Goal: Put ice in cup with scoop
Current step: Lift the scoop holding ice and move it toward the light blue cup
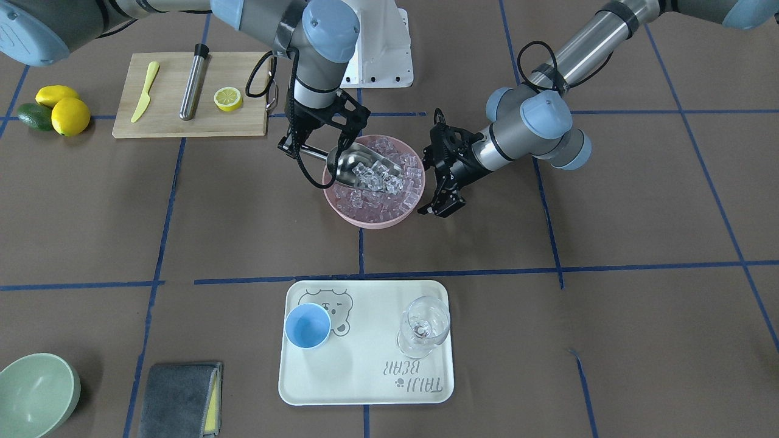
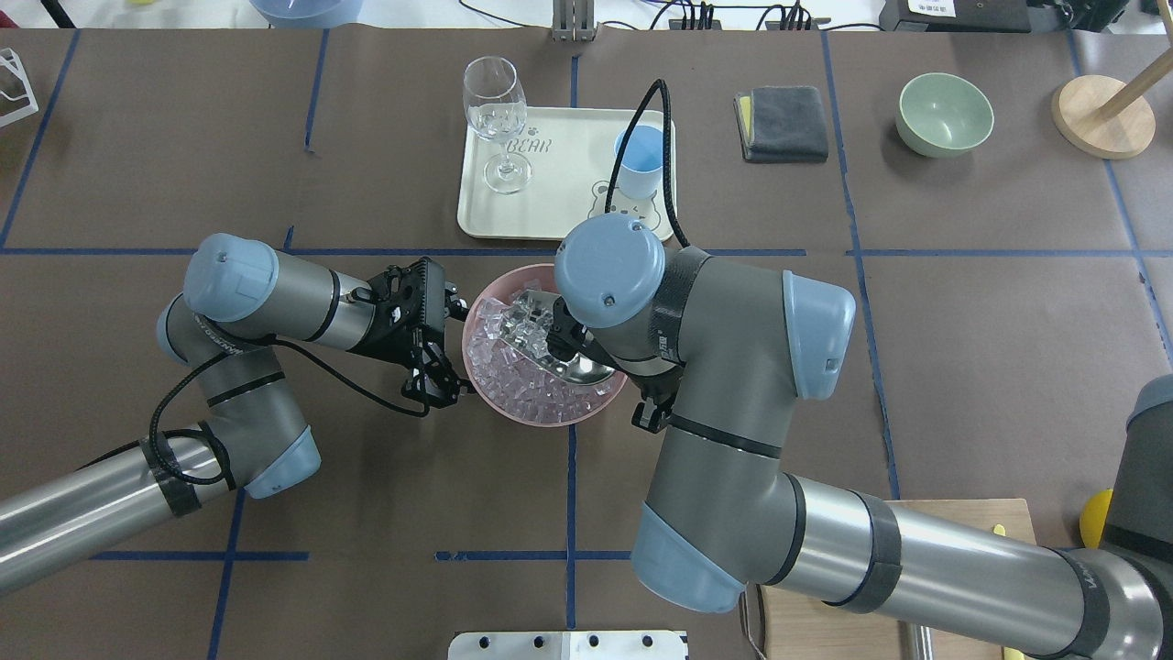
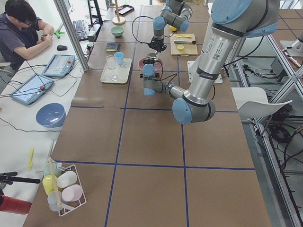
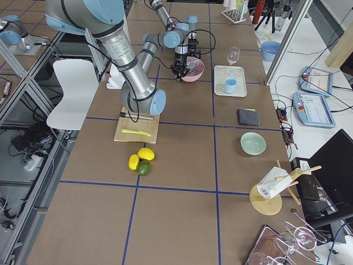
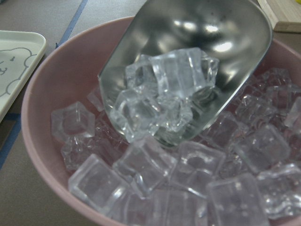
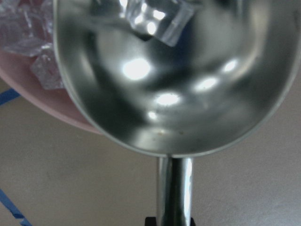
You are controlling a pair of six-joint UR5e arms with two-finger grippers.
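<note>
The scoop (image 1: pixel 365 170), loaded with ice (image 5: pixel 164 94), is gripped by its handle in the clenched right claw (image 1: pixel 296 149) over the pink bowl (image 1: pixel 365 222). The left claw (image 2: pixel 443 348) is spread beside the rim. Next, level carriage to the cup (image 1: pixel 307 325) is required, then tipping.

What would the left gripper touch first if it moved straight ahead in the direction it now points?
Most likely the near wall of the pink bowl, which lies directly before the left gripper; beyond it come the ice and the scoop. Its height against the rim is unclear.
</note>
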